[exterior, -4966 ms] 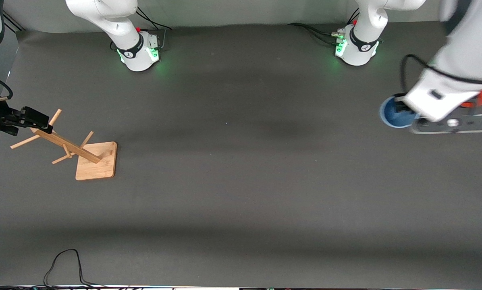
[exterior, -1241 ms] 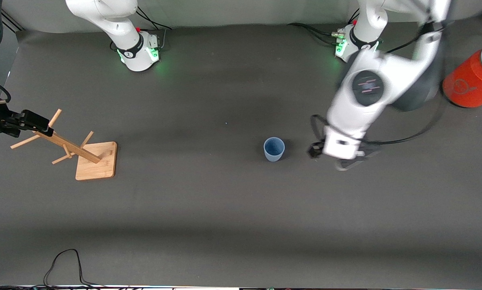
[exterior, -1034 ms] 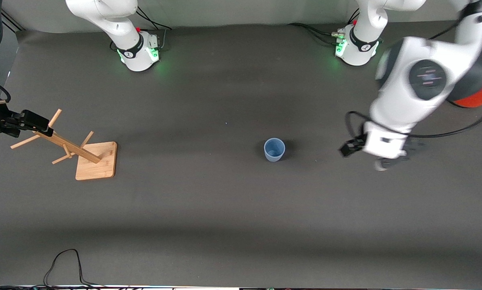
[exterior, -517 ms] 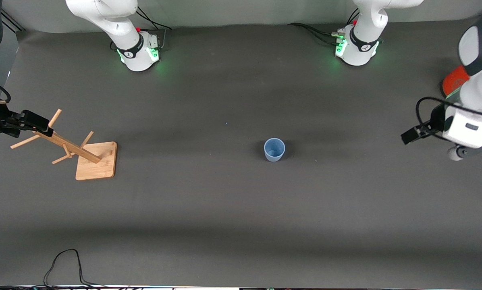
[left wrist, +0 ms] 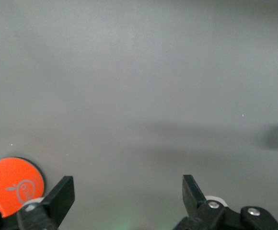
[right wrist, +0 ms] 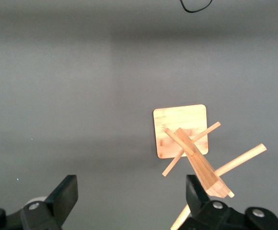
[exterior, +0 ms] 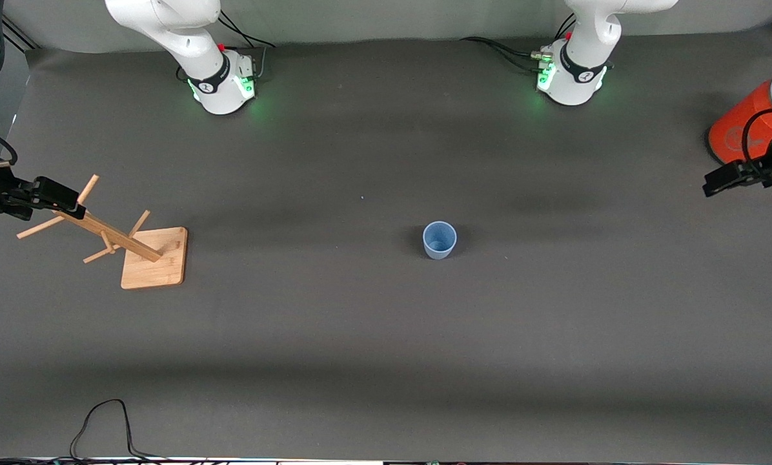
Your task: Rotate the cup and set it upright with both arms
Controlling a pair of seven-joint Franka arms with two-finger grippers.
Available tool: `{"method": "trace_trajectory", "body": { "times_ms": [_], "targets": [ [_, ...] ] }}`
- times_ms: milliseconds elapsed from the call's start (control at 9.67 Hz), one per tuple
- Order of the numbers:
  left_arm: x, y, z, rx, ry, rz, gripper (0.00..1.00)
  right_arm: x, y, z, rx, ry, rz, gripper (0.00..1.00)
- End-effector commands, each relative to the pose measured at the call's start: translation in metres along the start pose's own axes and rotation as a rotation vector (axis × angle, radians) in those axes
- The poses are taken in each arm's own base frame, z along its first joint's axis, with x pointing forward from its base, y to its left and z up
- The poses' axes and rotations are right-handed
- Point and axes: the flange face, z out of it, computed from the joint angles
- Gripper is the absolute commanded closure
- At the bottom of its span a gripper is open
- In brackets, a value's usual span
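Note:
The small pale blue cup (exterior: pixel 439 239) stands upright, mouth up, alone near the middle of the dark table. Neither wrist view shows it. My left gripper (left wrist: pixel 128 194) hangs open and empty over the left arm's end of the table, beside the orange can (left wrist: pixel 9 184), well away from the cup. Only the black end of the left arm's hand (exterior: pixel 741 173) shows at the front view's edge. My right gripper (right wrist: pixel 132 194) waits open and empty above the wooden peg rack (right wrist: pixel 189 143) at the right arm's end.
The large orange can (exterior: pixel 751 126) with a grey top stands at the left arm's end. The wooden rack (exterior: pixel 111 236) rises from a square base (exterior: pixel 155 258). A black cable (exterior: pixel 105 423) loops along the table edge nearest the front camera.
The left arm has swung away from beside the cup to the left arm's end of the table, next to the orange can. The cup stays upright. The right arm has not moved.

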Motion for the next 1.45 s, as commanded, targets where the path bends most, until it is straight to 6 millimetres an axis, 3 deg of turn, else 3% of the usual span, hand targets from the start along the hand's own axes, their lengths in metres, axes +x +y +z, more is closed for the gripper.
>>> {"method": "trace_trajectory", "body": {
  "times_ms": [0, 207, 517, 828, 1345],
  "targets": [
    [-0.007, 0.027, 0.000, 0.030, 0.001, 0.065, 0.00, 0.000, 0.000, -0.002, 0.001, 0.002, 0.008, 0.00],
    [-0.005, 0.035, 0.001, 0.031, 0.006, 0.079, 0.00, 0.000, 0.000, -0.003, 0.001, 0.003, 0.008, 0.00],
    [-0.002, 0.026, -0.003, 0.019, 0.019, 0.060, 0.00, 0.000, 0.000, -0.002, 0.001, 0.002, 0.008, 0.00],
    [0.010, 0.033, -0.006, 0.013, 0.027, 0.057, 0.00, 0.000, 0.000, -0.002, 0.001, 0.000, 0.008, 0.00],
    [0.011, 0.030, -0.010, -0.049, 0.015, 0.045, 0.00, 0.000, 0.001, -0.002, 0.001, 0.000, 0.010, 0.00]
  ]
}}
